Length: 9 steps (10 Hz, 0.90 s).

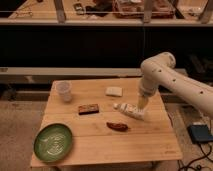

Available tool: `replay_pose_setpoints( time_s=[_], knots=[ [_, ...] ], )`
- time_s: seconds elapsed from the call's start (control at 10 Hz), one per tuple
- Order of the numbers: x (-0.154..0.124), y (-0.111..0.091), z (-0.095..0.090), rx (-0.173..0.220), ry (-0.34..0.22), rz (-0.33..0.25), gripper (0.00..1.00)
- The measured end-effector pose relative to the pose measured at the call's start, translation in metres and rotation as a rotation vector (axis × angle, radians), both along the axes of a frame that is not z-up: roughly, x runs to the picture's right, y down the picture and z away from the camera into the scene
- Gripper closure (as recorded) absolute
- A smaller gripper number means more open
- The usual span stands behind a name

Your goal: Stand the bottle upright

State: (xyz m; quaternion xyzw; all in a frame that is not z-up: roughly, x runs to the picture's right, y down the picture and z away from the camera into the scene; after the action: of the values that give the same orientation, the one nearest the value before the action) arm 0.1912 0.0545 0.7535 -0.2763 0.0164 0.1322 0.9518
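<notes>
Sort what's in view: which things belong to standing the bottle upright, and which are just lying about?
Job: bottle, lying on its side; end effector, well above the bottle's right end.
Lying about: cup, white block, brown block, red item, green plate.

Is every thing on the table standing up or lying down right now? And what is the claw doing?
bottle, lying on its side, cap toward the brown block.
claw, open, well above the bottle's bottom end.
cup, standing upright.
green plate, flat at the table's front corner.
brown block, lying flat.
white block, lying flat.
red thing, lying flat.
</notes>
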Motion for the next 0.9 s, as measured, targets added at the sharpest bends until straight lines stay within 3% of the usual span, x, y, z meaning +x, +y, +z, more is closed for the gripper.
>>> replay_pose_setpoints(
  time_s=[0.3,0.6,0.7,0.9],
  knots=[
    [-0.008,0.010,0.024,-0.021,0.025,-0.021,0.35],
    [-0.015,0.014,0.042,-0.016,0.038,-0.057,0.35],
    [-0.018,0.019,0.061,0.001,0.066,-0.102,0.35],
    [-0.019,0.020,0.068,0.013,0.101,-0.128,0.35]
  ],
)
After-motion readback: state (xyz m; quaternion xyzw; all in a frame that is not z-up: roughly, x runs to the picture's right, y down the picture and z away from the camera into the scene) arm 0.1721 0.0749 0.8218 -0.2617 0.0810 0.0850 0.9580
